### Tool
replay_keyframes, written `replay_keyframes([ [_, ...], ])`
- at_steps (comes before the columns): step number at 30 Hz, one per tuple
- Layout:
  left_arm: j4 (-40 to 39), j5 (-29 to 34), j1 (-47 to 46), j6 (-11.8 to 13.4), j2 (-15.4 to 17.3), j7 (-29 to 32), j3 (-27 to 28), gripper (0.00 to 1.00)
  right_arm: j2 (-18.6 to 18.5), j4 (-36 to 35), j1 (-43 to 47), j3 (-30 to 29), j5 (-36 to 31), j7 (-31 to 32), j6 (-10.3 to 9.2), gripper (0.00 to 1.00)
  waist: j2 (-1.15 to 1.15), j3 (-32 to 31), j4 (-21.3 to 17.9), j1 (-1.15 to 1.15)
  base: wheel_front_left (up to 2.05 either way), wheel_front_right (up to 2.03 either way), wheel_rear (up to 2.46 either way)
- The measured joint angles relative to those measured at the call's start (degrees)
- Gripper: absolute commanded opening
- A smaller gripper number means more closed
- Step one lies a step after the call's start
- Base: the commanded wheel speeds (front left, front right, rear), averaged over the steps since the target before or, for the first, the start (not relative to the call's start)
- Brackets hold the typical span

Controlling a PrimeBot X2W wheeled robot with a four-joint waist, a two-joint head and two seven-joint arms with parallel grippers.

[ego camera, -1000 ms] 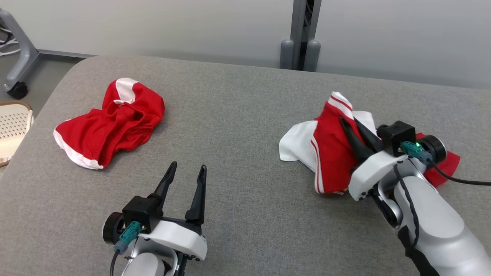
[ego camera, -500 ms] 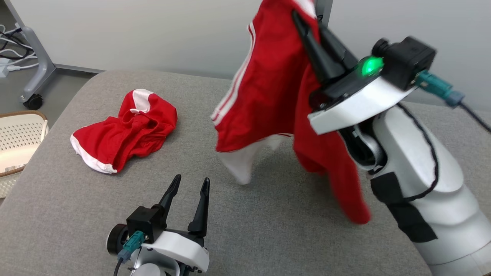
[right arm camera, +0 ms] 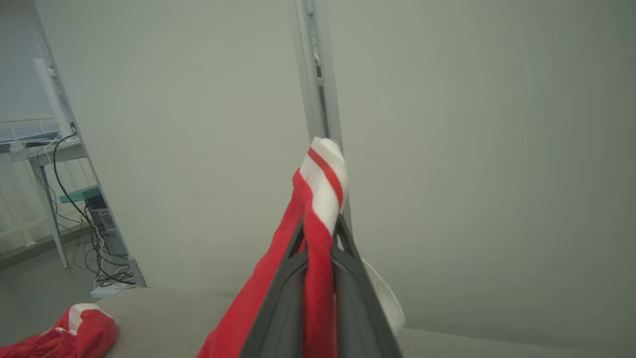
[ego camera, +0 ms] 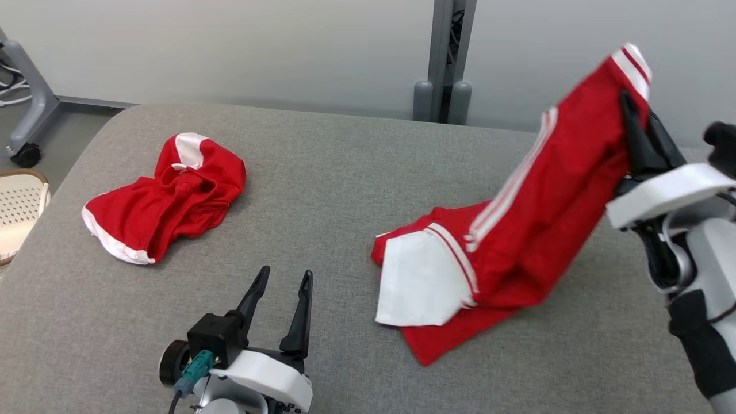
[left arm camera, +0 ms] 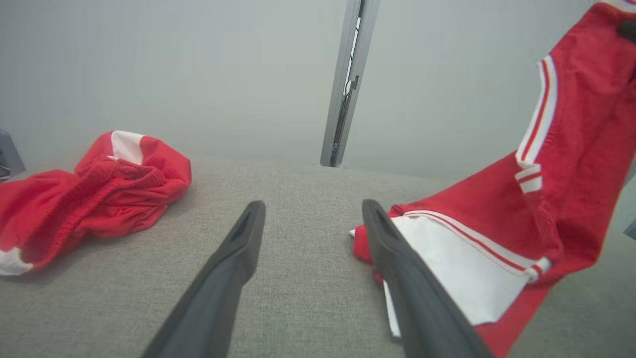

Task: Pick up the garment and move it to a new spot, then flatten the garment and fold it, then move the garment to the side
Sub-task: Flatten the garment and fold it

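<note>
A red garment [ego camera: 535, 218] with white stripes and a white panel hangs from my right gripper [ego camera: 635, 118], which is shut on its striped hem at the upper right of the head view. Its lower end drapes onto the grey table [ego camera: 345, 172]. The right wrist view shows the hem [right arm camera: 323, 199] pinched between the fingers. My left gripper [ego camera: 283, 282] stands open near the front edge, empty, its fingers [left arm camera: 238, 248] pointing just left of the garment's white panel [left arm camera: 447, 263].
A second red and white garment [ego camera: 167, 198] lies crumpled at the table's far left, also in the left wrist view [left arm camera: 84, 194]. A pale perforated basket [ego camera: 20, 201] stands beyond the left edge. A grey post [ego camera: 445, 52] rises behind the table.
My right gripper has lifted the garment off the table, swung it up and across, and now holds it out to the right with the lower end resting down. The left gripper stayed put.
</note>
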Motion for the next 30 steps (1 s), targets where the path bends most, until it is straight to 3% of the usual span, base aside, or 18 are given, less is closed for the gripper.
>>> replay_keyframes([
  [8,0.2,0.5,-1.5,-0.1,0.0,0.0,0.2,1.00,-5.4,12.4,3.1,-11.1,-2.9,0.0,-0.01,0.00,0.00,2.4,-2.2,0.00,0.00,0.00,0.00],
  [9,0.3,0.7,-1.5,-0.1,0.0,0.0,0.3,1.00,-5.7,14.5,3.2,-11.8,-3.3,0.0,-0.01,0.15,0.00,2.7,-2.6,0.00,0.00,0.00,0.00],
  [10,0.4,0.9,-1.7,-0.1,0.0,0.0,0.2,1.00,-6.1,16.3,3.1,-13.1,-4.3,0.0,0.01,0.98,0.00,3.0,-2.9,0.00,0.00,0.00,0.00],
  [17,0.8,1.2,-2.9,-0.2,0.0,0.0,0.1,1.00,-6.7,32.0,-1.3,-18.0,-8.7,0.0,0.00,1.00,0.00,4.1,-5.3,0.00,0.00,0.00,0.00],
  [20,0.9,1.3,-3.5,-0.2,0.0,0.0,0.3,1.00,-6.7,32.7,-3.5,-19.8,-10.7,0.0,-0.01,1.00,0.00,4.2,-6.5,0.00,0.00,0.00,0.00],
  [25,0.7,1.3,-3.6,-0.1,0.0,0.0,0.7,1.00,-3.3,21.6,-2.9,-19.4,-13.3,0.0,0.00,1.00,0.00,3.7,-8.0,0.00,0.00,0.00,0.00],
  [30,-0.3,0.3,-3.5,0.2,0.0,0.0,1.4,1.00,-1.1,2.5,4.2,-14.6,-14.2,0.0,0.00,1.00,0.00,2.2,-8.7,0.00,0.00,0.00,0.00],
])
